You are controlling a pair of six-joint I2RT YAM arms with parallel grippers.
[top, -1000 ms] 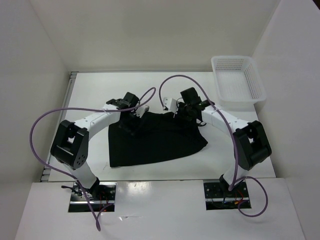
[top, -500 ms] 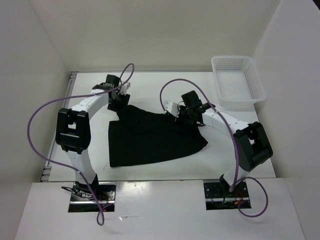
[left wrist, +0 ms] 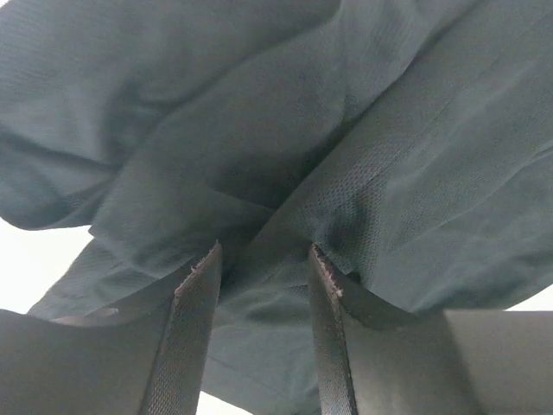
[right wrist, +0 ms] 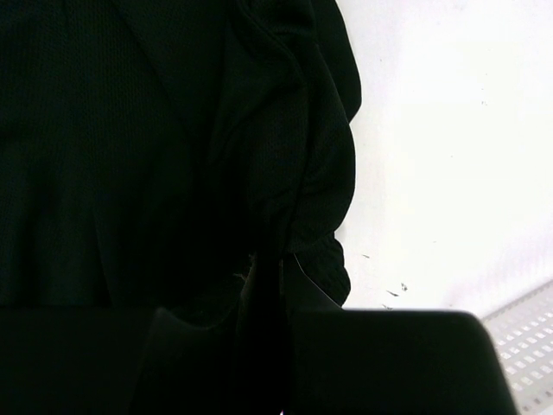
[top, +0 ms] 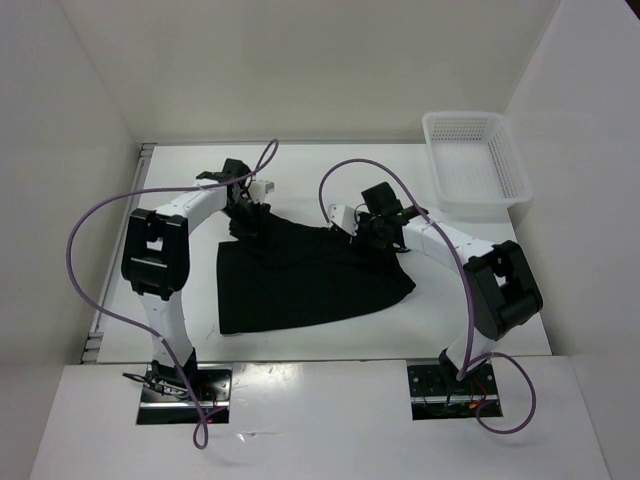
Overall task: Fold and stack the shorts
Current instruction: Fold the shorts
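Note:
The black shorts (top: 310, 275) lie spread on the white table (top: 180, 290) between the arms. My left gripper (top: 246, 212) is at their far left corner, which is bunched and lifted. In the left wrist view my left gripper (left wrist: 263, 259) has a fold of the shorts (left wrist: 346, 130) between its tips, with the jaws still apart and closing on the cloth. My right gripper (top: 372, 232) is at the far right edge. In the right wrist view my right gripper (right wrist: 272, 259) is shut on the bunched edge of the shorts (right wrist: 130, 130).
A white mesh basket (top: 475, 165) stands at the far right corner, and its rim shows in the right wrist view (right wrist: 527, 346). White walls close in the table on the left, back and right. Purple cables loop above both arms.
My left gripper moved a short way and slightly down at the far left corner of the shorts. My right gripper stayed almost still on the far right edge.

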